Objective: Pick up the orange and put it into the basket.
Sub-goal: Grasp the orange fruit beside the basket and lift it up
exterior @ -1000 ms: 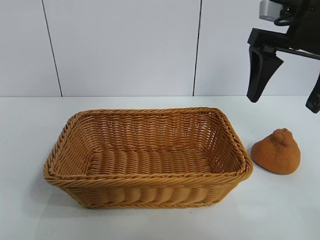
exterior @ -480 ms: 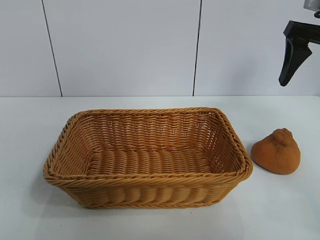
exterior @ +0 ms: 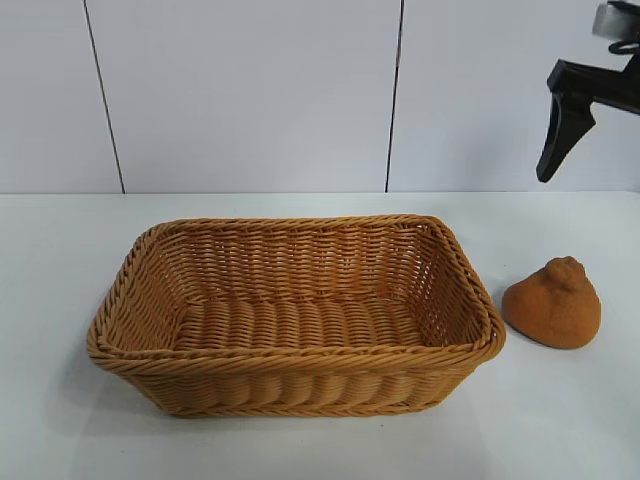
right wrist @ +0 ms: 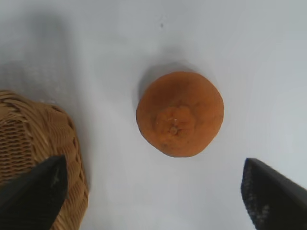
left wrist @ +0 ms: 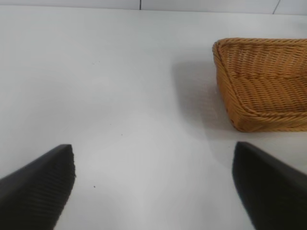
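The orange [exterior: 553, 305] sits on the white table just right of the basket [exterior: 300, 352], knobby top up. The wicker basket stands empty in the middle. My right gripper [right wrist: 152, 165] hangs high above the orange, open and empty. In the exterior view only one of its fingers [exterior: 563, 128] shows, at the top right edge. The right wrist view looks straight down on the orange [right wrist: 180, 114], with the basket's corner [right wrist: 43, 129] beside one fingertip. My left gripper [left wrist: 153, 148] is open and empty over bare table, away from the basket's end [left wrist: 264, 86].
The white table [exterior: 60, 250] extends around the basket, with a white panelled wall [exterior: 250, 90] behind. The left arm is out of the exterior view.
My right gripper swung right, so one finger left the exterior view, then came back slightly left. The orange and the basket have not moved.
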